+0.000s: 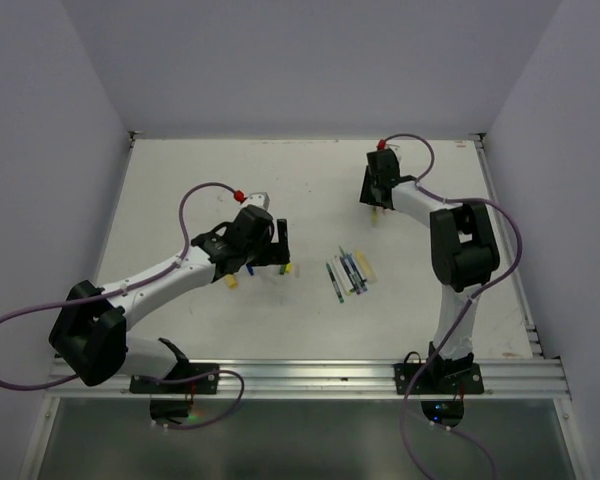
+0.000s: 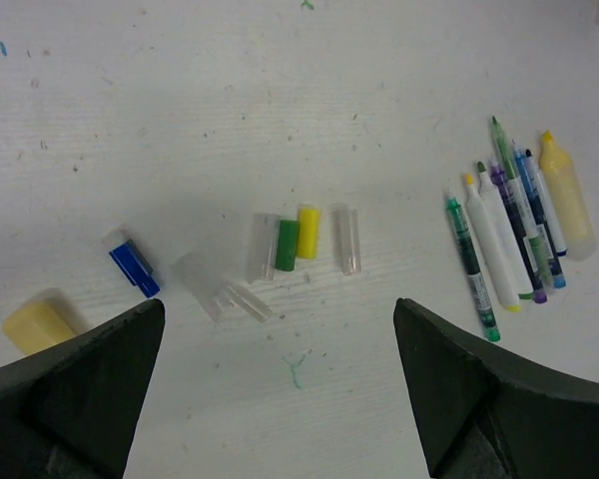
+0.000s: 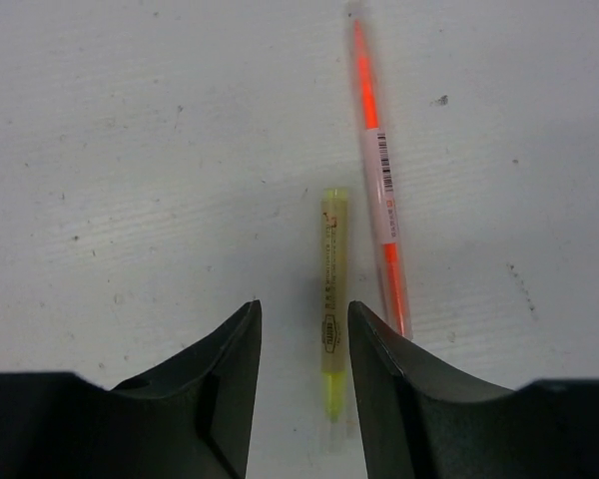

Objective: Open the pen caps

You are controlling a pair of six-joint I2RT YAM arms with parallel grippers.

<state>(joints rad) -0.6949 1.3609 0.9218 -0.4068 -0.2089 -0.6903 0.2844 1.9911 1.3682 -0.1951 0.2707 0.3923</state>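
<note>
My right gripper (image 3: 301,339) is spread only a little. Its jaws stand on both sides of the lower end of the yellow pen (image 3: 331,299), and I cannot tell if either jaw touches it. The pen lies nearer to one jaw than to the other, so I think that closing from here may push it sideways before it is pinched. It could then roll away from the orange pen (image 3: 379,180) lying just beside it. I also cannot tell where the cap of the yellow pen is, or if it has one, and a grip over the cap joint would make pulling useless. My left gripper (image 2: 280,329) is spread wide and holds nothing. It is above the table (image 2: 280,90), where several caps (image 2: 287,244) lie loose, near a bundle of pens (image 2: 494,244) that touch each other. The caps look light and round, so a low pass of this gripper would probably scatter them, and taking one pen from the bundle may drag its neighbours.
</note>
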